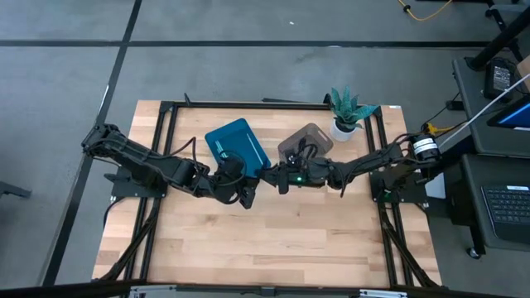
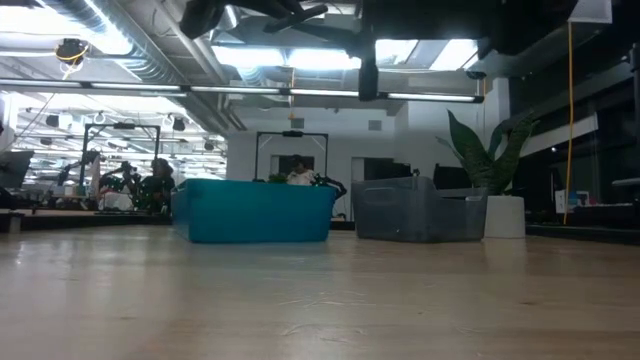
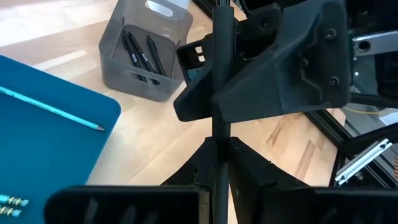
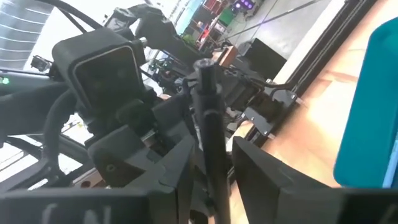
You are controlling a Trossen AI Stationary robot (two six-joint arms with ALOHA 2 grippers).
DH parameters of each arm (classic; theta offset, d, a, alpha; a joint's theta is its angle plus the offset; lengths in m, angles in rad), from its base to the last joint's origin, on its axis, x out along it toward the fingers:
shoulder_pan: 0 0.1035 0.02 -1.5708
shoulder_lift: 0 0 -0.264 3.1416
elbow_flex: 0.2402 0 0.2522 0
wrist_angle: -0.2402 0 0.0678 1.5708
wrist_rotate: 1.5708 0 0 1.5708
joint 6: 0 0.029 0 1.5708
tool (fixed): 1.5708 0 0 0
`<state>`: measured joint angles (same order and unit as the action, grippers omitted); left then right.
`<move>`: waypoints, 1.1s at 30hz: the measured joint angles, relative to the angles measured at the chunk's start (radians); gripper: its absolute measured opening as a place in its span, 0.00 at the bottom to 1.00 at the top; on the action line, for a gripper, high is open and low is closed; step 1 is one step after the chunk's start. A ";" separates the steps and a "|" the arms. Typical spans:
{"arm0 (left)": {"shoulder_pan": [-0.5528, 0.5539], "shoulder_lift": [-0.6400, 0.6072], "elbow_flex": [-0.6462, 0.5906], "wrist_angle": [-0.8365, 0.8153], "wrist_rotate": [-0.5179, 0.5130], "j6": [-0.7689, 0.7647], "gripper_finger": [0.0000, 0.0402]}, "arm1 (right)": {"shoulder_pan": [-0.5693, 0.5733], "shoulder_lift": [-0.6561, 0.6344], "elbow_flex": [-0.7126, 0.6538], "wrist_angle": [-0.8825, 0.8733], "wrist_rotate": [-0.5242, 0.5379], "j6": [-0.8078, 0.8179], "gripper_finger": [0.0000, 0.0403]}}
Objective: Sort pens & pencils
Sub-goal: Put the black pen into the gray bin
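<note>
Above the middle of the pale, wood-grained table (image 1: 248, 248), the two dark arms meet tip to tip, between a teal bin (image 1: 238, 145) and a smoky grey translucent bin (image 1: 305, 139). The left hand (image 3: 219, 146) has its two angular matte fingers drawn in tight on a slim black writing stick (image 3: 222, 74), a smooth round rod that stands straight up between them. The right hand (image 4: 211, 155) faces it from the other side and its blocky fingers are still partly open around the same black stick, so only the left hand grips it, clear of the table. In the left wrist view the grey bin, a rounded-corner plastic tub with slotted walls, holds three more black sticks (image 3: 142, 55) leaning side by side inside it. The teal bin is an opaque, smooth-walled tub; a thin light blue pencil (image 3: 53, 109) with a dark sharpened tip lies slantwise on its floor, and the banded ends of two more light blue pencils (image 3: 12, 202) show at its edge. A potted plant (image 1: 348, 112) with spiky green leaves in a white pot stands just beside the grey bin, near the table's far right corner.
</note>
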<state>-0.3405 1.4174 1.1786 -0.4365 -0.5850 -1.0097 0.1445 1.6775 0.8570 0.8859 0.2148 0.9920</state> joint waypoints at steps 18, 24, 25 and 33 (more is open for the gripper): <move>-0.001 0.000 0.000 -0.005 0.000 -0.002 0.06 | -0.004 -0.002 -0.001 -0.016 -0.015 -0.003 0.10; -0.008 0.000 0.000 -0.005 -0.001 -0.002 0.06 | -0.005 -0.002 -0.001 -0.015 -0.018 -0.019 0.09; -0.008 0.000 0.000 -0.004 -0.001 -0.002 0.06 | -0.005 -0.002 -0.001 -0.015 -0.018 -0.022 0.09; -0.017 -0.002 0.000 -0.003 -0.004 -0.001 0.06 | -0.005 -0.004 -0.001 -0.015 -0.013 -0.027 0.09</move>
<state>-0.3575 1.4157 1.1786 -0.4397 -0.5888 -1.0107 0.1394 1.6740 0.8562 0.8710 0.2016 0.9646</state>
